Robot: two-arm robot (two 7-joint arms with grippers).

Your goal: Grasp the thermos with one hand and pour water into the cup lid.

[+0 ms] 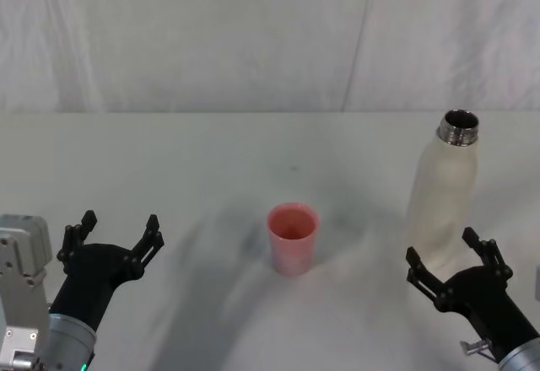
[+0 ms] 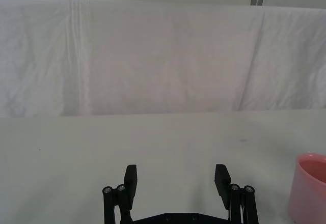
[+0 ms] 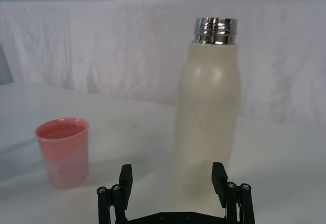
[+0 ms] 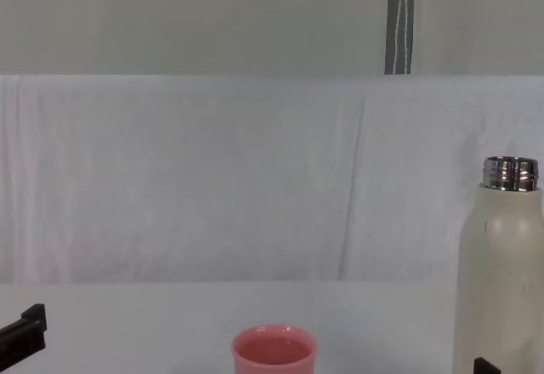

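The thermos [image 1: 445,187] is a tall cream-white bottle with an open steel neck, standing upright at the right of the table; it also shows as the thermos [image 3: 208,117] and thermos [image 4: 501,280]. The cup lid [image 1: 292,238], a small salmon-pink cup, stands upright at the table's centre, seen too as the cup lid [image 3: 63,151], cup lid [image 4: 274,351] and cup lid [image 2: 308,188]. My right gripper [image 1: 456,258] is open just in front of the thermos, its fingers [image 3: 126,179] apart from it. My left gripper [image 1: 112,233] is open at the near left, holding nothing.
The white table [image 1: 169,160] runs back to a white cloth backdrop [image 1: 253,34]. A grey pole [image 4: 400,19] stands behind the backdrop. Bare tabletop lies between the cup lid and each gripper.
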